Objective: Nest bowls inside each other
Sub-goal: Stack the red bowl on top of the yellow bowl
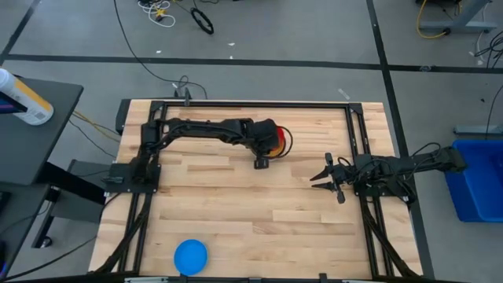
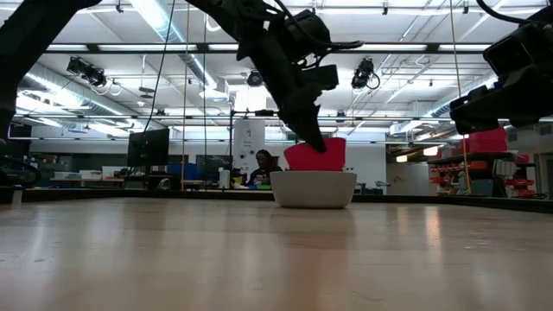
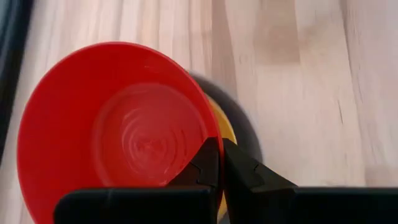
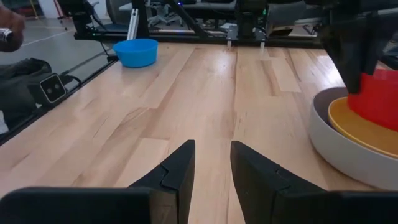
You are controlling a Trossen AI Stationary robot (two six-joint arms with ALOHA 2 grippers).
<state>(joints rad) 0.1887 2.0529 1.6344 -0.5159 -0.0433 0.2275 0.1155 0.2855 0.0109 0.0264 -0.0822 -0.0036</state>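
Red bowl [image 3: 112, 130], yellow bowl [image 4: 367, 134], grey bowl [image 2: 313, 188]; light blue bowl [image 1: 190, 256] apart; table [image 1: 236, 204] pale wood-grain; grippers were dark.

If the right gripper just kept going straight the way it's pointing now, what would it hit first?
Probably nothing close: the right gripper, jaws parted and empty, points along bare table. The grey bowl sits off to one side of that line, though depth is hard to judge.

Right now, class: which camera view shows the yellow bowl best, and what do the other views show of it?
The right wrist view: the yellow bowl sits inside the grey bowl, under the red bowl. The left wrist view shows only a yellow sliver; the high view a thin edge; the low view hides it.
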